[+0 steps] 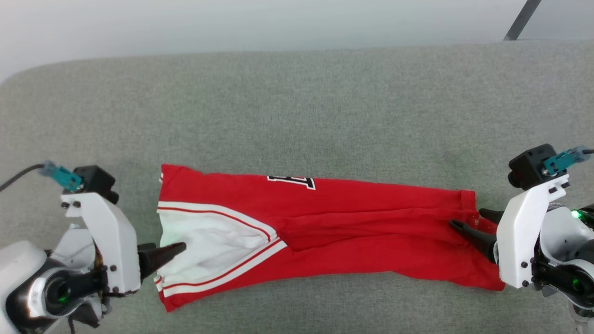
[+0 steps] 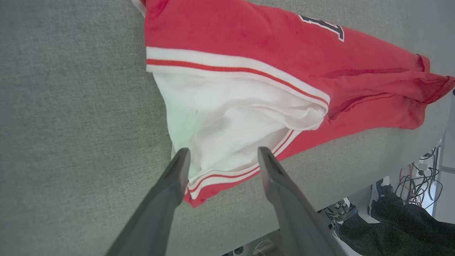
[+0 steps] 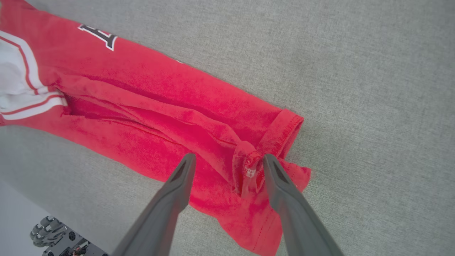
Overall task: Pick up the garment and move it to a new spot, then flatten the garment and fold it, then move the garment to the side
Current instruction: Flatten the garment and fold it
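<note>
While straddling opposite ends of garment (image 1: 348, 218), hanging released: left gripper (image 2: 223, 151) at white-sleeve end, right gripper (image 3: 229, 156) at hem end. Lying lengthwise between both on tabletop (image 1: 297, 102), equally near each.

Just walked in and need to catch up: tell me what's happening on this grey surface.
A two-armed robot is working on a red jersey that lies folded lengthwise into a long strip on the grey surface. Its left jaws stand open over the white-sleeve end, its right jaws open over the hem end. Neither holds the cloth, so the jersey rests free on the surface.
</note>
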Available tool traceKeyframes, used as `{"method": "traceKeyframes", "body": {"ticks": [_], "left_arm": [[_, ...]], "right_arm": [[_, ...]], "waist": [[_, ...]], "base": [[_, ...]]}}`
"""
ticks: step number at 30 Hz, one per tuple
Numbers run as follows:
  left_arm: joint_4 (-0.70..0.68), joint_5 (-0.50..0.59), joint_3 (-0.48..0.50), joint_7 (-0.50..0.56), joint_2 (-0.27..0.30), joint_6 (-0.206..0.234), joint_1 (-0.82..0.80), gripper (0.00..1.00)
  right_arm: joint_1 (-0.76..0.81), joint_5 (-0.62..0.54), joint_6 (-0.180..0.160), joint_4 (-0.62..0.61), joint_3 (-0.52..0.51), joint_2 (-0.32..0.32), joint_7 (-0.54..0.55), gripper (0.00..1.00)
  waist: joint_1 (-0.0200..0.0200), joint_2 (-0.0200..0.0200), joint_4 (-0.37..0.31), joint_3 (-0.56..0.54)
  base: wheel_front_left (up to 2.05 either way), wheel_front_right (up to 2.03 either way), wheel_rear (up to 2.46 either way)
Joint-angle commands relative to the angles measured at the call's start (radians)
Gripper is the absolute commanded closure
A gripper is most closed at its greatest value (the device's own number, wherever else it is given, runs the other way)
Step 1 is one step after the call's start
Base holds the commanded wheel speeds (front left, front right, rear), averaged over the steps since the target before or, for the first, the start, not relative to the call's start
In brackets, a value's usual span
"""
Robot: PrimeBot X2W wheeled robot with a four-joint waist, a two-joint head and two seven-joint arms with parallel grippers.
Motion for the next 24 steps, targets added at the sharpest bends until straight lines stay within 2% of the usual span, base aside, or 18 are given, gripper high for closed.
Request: {"method": "traceKeyframes", "body": {"ticks": [1,6,14,20,24], "left_arm": [[-0.004,0.005,0.006,-0.018,0.010,-0.007,0.019,0.00],[-0.011,0.046,0.031,-0.133,0.018,-0.029,0.042,0.00],[0.015,0.136,0.079,-0.458,-0.004,-0.060,0.141,0.00],[0.035,0.199,0.108,-0.692,-0.017,-0.058,0.229,0.00],[0.040,0.226,0.135,-0.760,-0.038,-0.054,0.282,0.00]], "right_arm": [[0.010,0.002,-0.001,-0.005,-0.015,0.015,0.007,0.00],[0.034,0.006,0.000,-0.013,-0.077,0.068,-0.001,0.00],[0.085,-0.058,0.000,0.017,-0.207,0.156,-0.001,0.00],[0.102,-0.111,0.000,0.064,-0.288,0.198,0.030,0.00],[0.098,-0.131,0.000,0.098,-0.318,0.205,0.049,0.00]], "waist": [[0.0001,0.0000,-0.001,-0.022],[0.0001,0.0000,-0.003,-0.064],[0.0001,0.0000,-0.006,-0.136],[0.0001,0.0000,0.002,-0.167],[0.0001,0.0000,0.013,-0.175]], "base": [[0.00,0.00,0.00],[0.00,0.00,0.00],[0.00,0.00,0.00],[0.00,0.00,0.00],[0.00,0.00,0.00]]}}
